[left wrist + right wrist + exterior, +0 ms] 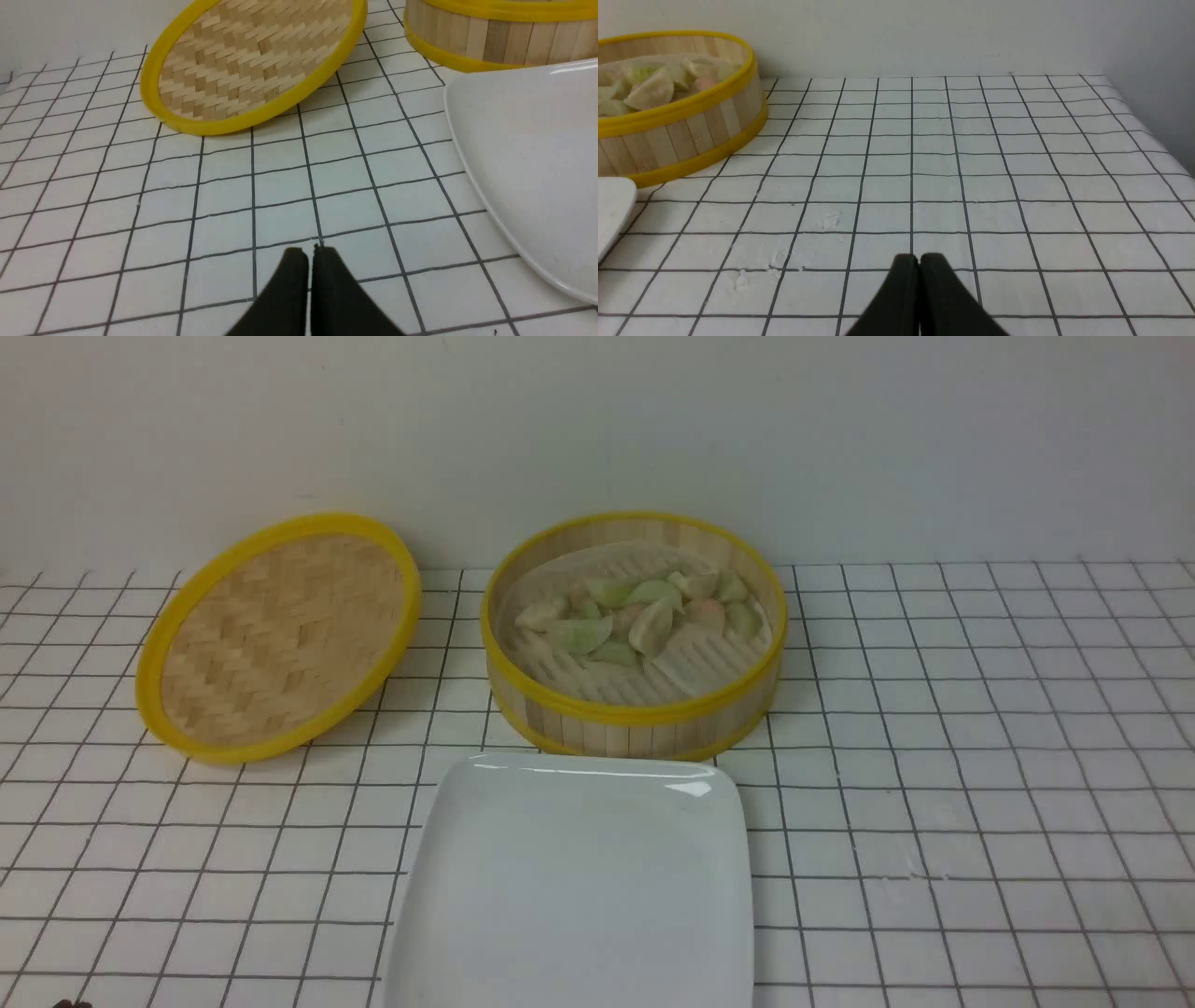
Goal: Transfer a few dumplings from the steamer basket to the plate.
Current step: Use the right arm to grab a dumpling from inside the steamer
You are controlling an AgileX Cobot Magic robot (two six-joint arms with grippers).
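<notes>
Right gripper (920,256), closed and holding nothing, waits nearer its viewer than the dumplings (651,625), to the right of the plate (579,887).

Pale green and pinkish crescent dumplings (585,633) in round bamboo steamer basket (635,737); glossy white rounded-square plate (579,887) lies before it; yellow-rimmed woven-bamboo lid (280,639) left.

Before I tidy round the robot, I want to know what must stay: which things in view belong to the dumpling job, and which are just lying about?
For the job:
- small pale green, cream and pinkish dumplings
- round bamboo steamer basket with yellow rims
- white rounded-square glossy plate

Lying about:
- woven-bamboo lid with yellow rim
</notes>
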